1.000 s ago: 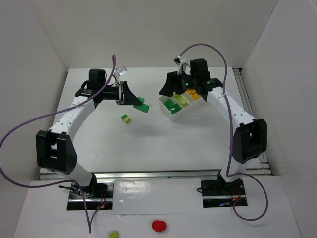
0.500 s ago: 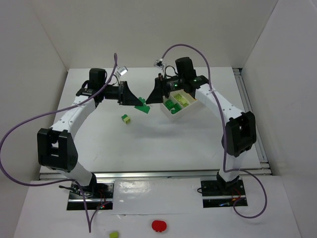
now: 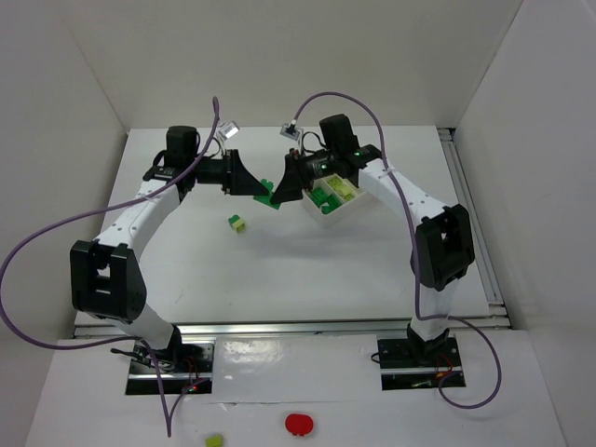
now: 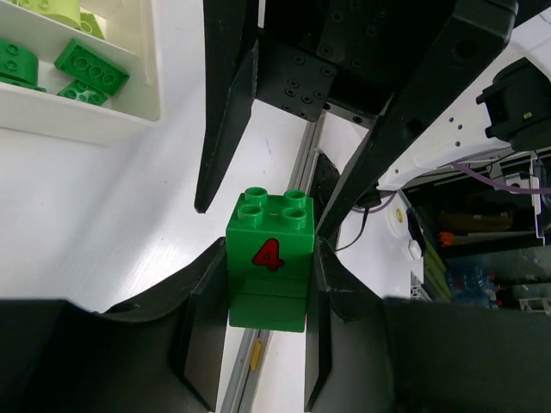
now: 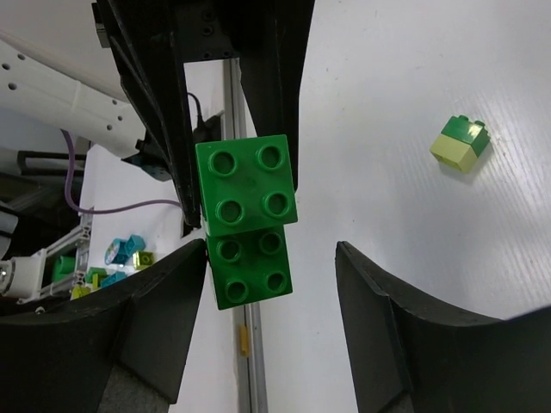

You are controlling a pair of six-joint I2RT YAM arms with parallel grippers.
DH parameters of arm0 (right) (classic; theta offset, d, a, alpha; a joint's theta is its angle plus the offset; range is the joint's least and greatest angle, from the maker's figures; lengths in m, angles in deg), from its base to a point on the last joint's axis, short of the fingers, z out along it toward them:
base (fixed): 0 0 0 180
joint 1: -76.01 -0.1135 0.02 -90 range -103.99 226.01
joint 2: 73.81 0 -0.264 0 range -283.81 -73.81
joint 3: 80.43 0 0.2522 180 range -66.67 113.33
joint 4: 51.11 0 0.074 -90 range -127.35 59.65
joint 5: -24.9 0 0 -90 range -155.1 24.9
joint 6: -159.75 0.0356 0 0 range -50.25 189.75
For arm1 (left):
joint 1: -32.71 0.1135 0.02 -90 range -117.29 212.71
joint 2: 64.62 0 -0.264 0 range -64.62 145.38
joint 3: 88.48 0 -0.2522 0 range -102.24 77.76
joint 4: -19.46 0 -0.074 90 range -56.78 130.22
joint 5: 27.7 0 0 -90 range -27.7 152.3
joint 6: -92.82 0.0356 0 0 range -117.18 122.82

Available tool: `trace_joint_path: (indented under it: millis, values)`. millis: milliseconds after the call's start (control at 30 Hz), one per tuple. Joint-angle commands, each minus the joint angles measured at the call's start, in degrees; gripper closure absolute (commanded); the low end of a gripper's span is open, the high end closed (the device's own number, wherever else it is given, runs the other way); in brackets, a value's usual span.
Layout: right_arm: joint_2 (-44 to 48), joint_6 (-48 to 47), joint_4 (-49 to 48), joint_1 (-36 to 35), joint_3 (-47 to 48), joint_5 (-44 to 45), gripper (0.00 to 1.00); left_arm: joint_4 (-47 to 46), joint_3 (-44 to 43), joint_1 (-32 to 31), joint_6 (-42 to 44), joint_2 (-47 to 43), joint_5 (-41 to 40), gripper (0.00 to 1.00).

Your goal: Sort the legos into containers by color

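The left claw (image 3: 251, 182) is clamping a green brick (image 4: 269, 258) with a red 4 printed on its side. Both fingers are pressing flat against it, and the claw is holding it up off the bench (image 3: 279, 270) toward the middle rear. From the right wrist view the green piece is showing two stepped faces of four studs each, so it is looking like two bricks joined.

The right claw (image 3: 289, 182) is pointing straight at it from the other side with its jaws spread wide. The brick is sitting between those fingers, close against one of them, though I cannot tell whether it is touching.

Just beside the right claw, the white tray (image 4: 77, 116) is resting on the bench. Dark green bricks (image 4: 90, 64) are lying in one compartment and a lime brick (image 4: 60, 10) in the next. A small two-tone brick (image 3: 237, 223), lime and dark green, is lying alone on the bench, near the left claw and nearer the front.
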Motion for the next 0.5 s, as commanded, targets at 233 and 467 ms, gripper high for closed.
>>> trace_joint_path:
  millis: [233, 467]
  values:
    - [-0.9, 0.7, -1.8, -1.4, 0.4, -1.5, 0.74, -3.8, 0.2, 0.3, -0.9, -1.6, 3.5, 1.0]
    - [1.8, 4.4, -7.5, -0.9, -3.6, -1.5, 0.93, 0.7, -1.0, 0.3, 1.2, -1.6, 1.2, 0.67]
